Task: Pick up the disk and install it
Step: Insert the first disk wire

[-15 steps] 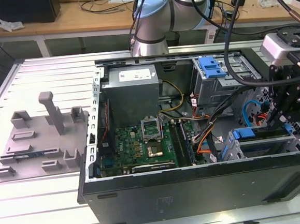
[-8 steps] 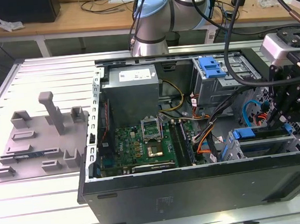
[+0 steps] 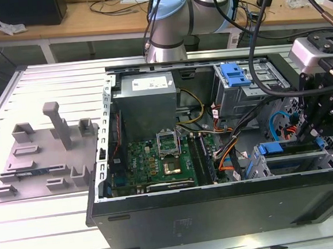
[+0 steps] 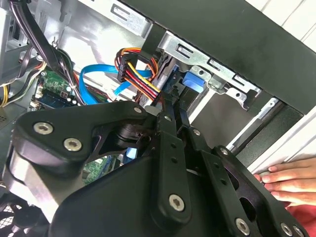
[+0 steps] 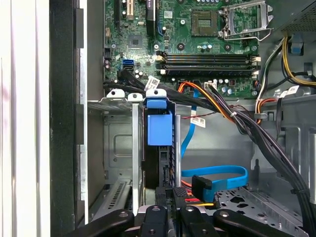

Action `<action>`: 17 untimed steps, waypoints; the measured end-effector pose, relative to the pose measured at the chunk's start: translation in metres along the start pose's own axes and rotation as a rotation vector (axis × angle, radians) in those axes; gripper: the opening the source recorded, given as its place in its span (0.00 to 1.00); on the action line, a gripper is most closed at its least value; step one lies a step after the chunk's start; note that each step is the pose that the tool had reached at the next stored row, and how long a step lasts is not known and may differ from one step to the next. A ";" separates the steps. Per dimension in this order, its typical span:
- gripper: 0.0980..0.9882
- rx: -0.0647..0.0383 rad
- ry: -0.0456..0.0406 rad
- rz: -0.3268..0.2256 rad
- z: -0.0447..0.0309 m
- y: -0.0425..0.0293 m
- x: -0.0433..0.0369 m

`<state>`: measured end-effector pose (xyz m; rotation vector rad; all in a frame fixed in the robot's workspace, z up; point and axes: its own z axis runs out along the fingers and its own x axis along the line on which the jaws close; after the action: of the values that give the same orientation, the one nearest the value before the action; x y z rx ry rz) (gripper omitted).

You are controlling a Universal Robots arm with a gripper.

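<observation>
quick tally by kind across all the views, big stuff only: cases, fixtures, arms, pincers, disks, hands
open computer case: 1
grey fixture plate: 1
robot arm: 1
pincer: 1
disk: 1
person's hand: 1
total: 6

The arm point(image 3: 173, 20) has pale blue caps on its silver-grey rounded joints, with black cables running along it. The gripper point(image 4: 170, 113) is matt black, built of flat linked bars with silver hex-socket screws point(image 4: 72, 144) at the pivots, and in the exterior view a light grey box point(image 3: 308, 53) sits above the black wrist assembly.
</observation>
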<state>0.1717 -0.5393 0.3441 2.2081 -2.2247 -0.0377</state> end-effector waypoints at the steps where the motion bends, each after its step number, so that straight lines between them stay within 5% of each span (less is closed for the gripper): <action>1: 0.07 0.000 0.0000 0.001 0.0002 0.0000 0.0000; 17: 0.07 0.000 -0.0004 0.010 0.0040 -0.0001 0.0001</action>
<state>0.1717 -0.5393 0.3401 2.1967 -2.2363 -0.0380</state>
